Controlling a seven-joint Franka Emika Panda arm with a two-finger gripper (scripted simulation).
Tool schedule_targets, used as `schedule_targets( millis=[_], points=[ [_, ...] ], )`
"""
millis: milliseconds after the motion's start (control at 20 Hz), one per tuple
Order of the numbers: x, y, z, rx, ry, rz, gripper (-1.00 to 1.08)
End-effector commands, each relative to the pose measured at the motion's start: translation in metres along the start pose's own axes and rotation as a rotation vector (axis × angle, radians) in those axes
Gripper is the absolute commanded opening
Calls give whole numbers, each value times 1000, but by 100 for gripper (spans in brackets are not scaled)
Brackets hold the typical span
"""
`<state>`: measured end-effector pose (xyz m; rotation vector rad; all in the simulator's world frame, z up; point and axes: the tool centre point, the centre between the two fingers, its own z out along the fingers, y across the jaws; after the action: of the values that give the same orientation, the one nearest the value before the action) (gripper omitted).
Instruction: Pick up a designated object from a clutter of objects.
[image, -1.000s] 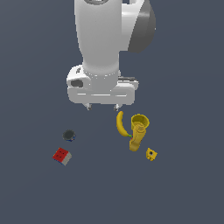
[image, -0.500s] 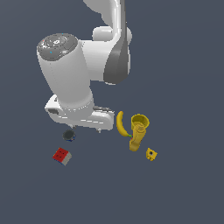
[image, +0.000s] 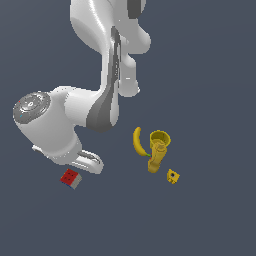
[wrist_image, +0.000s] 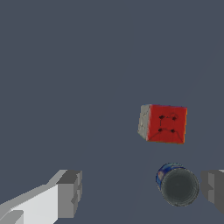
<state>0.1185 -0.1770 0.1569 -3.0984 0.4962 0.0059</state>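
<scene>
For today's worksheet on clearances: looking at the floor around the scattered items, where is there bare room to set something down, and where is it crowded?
Bare ground lies between the puzzle cube and the banana, and across the whole near strip below the cube and the tiny yellow block. It is crowded where banana, yellow vessel and block cluster, and around the cube, where the dark can sits between the open gripper fingers.

Dark round can (wrist_image: 177, 184) hidden behind the arm in exterior view, tool (wrist_image: 142, 192) fingers cropped in wrist view

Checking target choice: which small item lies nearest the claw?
The dark can, standing between the open claw's fingers; the red-faced cube sits farther out.
</scene>
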Motion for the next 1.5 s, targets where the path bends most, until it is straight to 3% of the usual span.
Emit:
schedule_targets(
  millis=[0,550,950,1450],
  points=[
    [10,16,19,0,2,34,100],
    [27,59,69,-2,4,115,100],
    [27,61,76,-3,3,119,100],
    [27,62,121,-3,4,121,100]
  ],
)
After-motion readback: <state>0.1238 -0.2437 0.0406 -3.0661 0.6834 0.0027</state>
